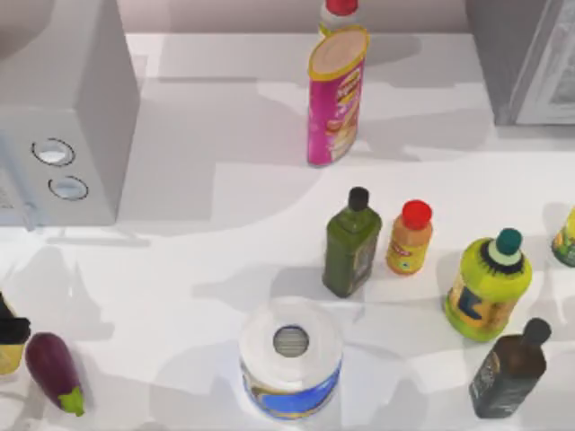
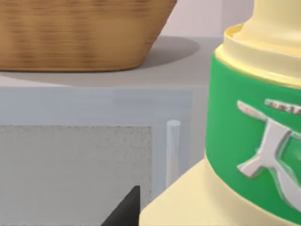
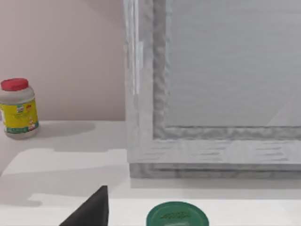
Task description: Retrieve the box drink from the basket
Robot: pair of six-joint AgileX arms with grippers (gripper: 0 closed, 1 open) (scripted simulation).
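Observation:
A woven wicker basket stands on top of a grey appliance in the left wrist view; what is inside it is hidden, and the box drink is out of view. A dark part of my left gripper sits low in that view, close beside a pale yellow bottle with a green label. My right gripper hangs over the white table, facing a grey cabinet door, with a round green lid just beside it.
On the table stand a pink snack can, a dark green bottle, an orange bottle, a lime-yellow bottle with a teal cap, a dark bottle, a paper roll and an eggplant. A grey microwave fills the left.

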